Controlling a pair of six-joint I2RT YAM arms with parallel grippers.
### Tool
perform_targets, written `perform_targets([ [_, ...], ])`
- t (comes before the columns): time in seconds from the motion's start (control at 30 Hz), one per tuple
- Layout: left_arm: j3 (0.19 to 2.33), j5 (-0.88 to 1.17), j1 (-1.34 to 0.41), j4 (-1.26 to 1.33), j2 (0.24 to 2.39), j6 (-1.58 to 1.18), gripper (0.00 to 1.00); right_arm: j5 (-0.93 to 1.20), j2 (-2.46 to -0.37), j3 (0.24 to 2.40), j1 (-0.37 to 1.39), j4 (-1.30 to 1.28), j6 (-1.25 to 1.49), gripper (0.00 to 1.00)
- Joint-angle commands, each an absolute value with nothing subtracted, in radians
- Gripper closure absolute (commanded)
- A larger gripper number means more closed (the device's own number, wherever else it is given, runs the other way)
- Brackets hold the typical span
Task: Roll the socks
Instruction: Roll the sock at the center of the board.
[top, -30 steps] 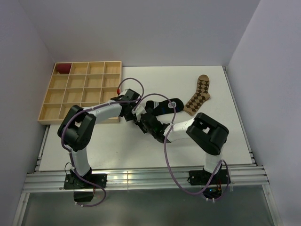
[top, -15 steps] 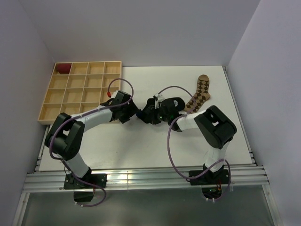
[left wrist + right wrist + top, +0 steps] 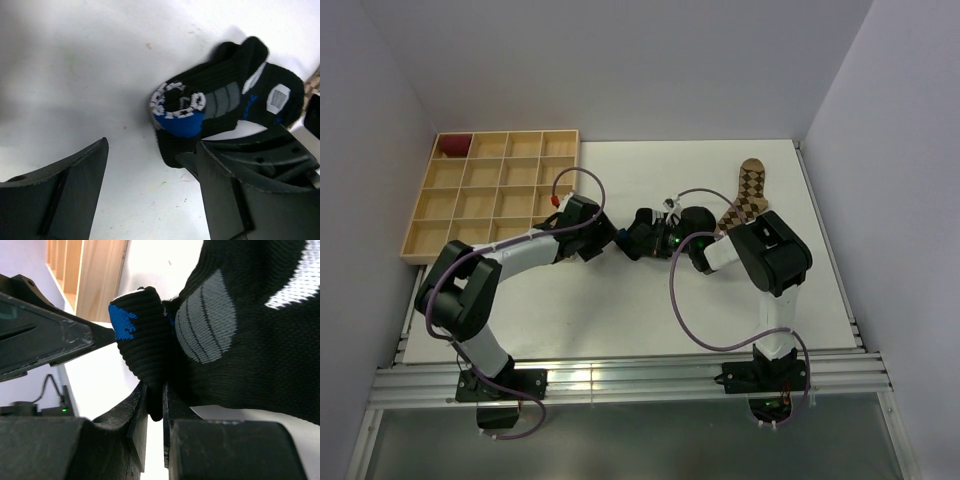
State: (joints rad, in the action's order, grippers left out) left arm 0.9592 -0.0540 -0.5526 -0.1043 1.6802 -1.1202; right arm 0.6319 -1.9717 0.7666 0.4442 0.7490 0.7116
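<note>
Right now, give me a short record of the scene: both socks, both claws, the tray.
black sock: middle of the table, one end rolled
patterned sock: flat, far right of the table
left claw: open, beside the black sock's rolled end
right claw: shut on black sock
wooden tray: far left; red thing in its far-left corner compartment

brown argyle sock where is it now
Top view: the brown argyle-patterned sock lies flat on the white table's far right, just beyond the right arm and right of the black sock.

A white rectangular table (image 3: pixel 620 310) stood between plain pale grey walls (image 3: pixel 620 60), evenly lit, with ribbed aluminium rails (image 3: pixel 620 385) along its near edge.
</note>
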Motion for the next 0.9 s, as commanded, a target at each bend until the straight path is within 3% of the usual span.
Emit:
perform_targets([
  [0.0,0.966,-0.034,-0.566,-0.022,1.692,-1.103,0.25,0.683,-2.023,0.768,0.428,0.706,0.775,1.00],
  [0.87,1.031,-0.064,-0.572,-0.037,1.871,-1.088,0.31,0.744,-2.114,0.831,0.400,0.641,0.815,1.00],
])
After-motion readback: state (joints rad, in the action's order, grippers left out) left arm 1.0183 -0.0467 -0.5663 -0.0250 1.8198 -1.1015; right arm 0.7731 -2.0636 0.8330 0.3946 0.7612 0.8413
